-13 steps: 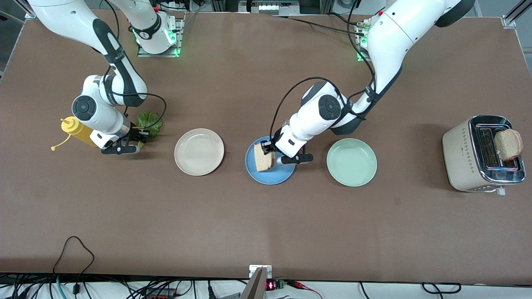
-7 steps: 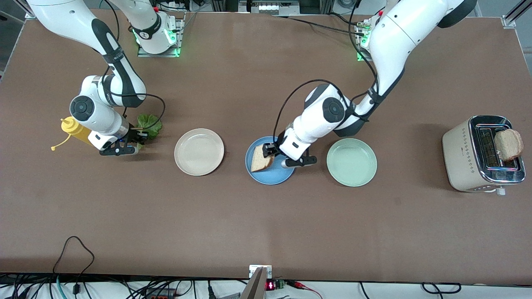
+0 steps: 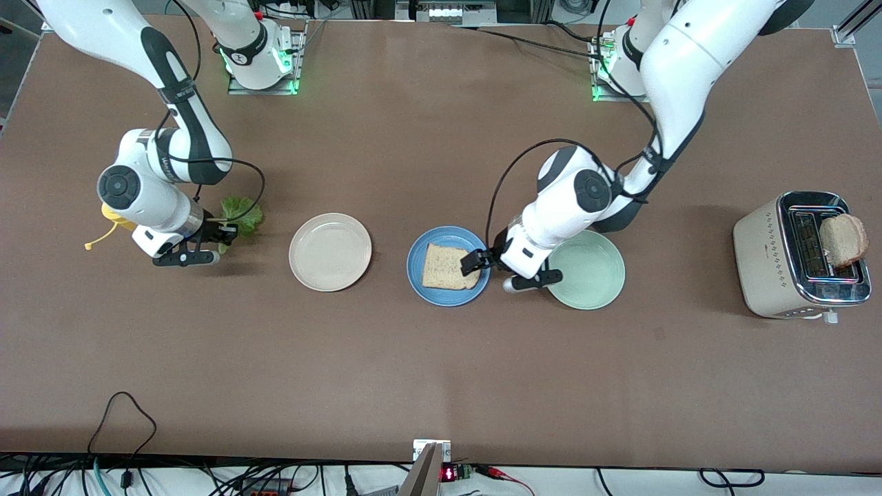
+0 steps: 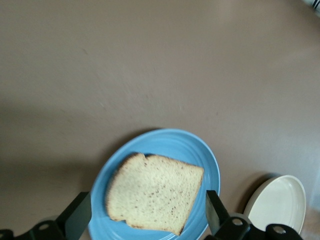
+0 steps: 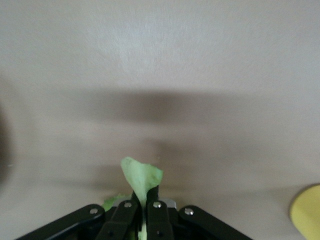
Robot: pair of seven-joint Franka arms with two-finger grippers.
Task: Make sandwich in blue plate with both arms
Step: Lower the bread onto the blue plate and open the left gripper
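Note:
One tan bread slice (image 3: 449,267) lies flat in the blue plate (image 3: 420,275). My left gripper (image 3: 480,259) is open and empty, raised at the plate's edge on the pale green plate's side. In the left wrist view the slice (image 4: 155,192) and the plate (image 4: 200,150) show between the spread fingers (image 4: 212,217). My right gripper (image 3: 222,235) is shut on the green lettuce leaf (image 3: 242,212) near the right arm's end of the table. In the right wrist view the leaf (image 5: 141,177) sticks out from the closed gripper (image 5: 145,200). A second slice (image 3: 842,240) stands in the toaster.
A cream-white plate (image 3: 330,251) lies between the lettuce and the blue plate. A pale green plate (image 3: 586,270) lies beside the blue plate, partly under the left arm. The toaster (image 3: 792,256) stands at the left arm's end. A yellow squeeze bottle (image 3: 114,219) is mostly hidden by the right wrist.
The left gripper let go of the bread, which dropped flat onto the blue plate, and drew back toward the green plate. The right gripper shifted a little toward its table end with the lettuce.

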